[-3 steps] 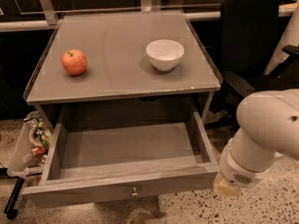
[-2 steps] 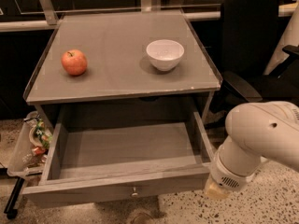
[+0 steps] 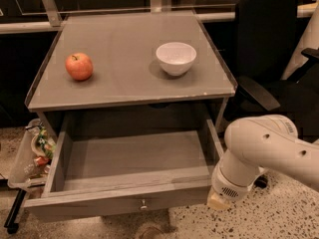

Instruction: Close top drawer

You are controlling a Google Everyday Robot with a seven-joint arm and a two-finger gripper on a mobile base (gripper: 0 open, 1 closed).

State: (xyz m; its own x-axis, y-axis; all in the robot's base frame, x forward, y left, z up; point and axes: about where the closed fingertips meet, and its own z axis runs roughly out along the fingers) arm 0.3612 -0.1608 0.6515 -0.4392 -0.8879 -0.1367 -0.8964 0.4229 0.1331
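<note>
Grey top drawer is hanging wide open, with the gripper low at its front right corner. Can't tell if it's wide or narrow. Up and left of it, on the tabletop — an apple and a white bowl.

One apple, one white bowl, one top drawer with one knob, one black chair, one gripper at lower right of frame.
</note>
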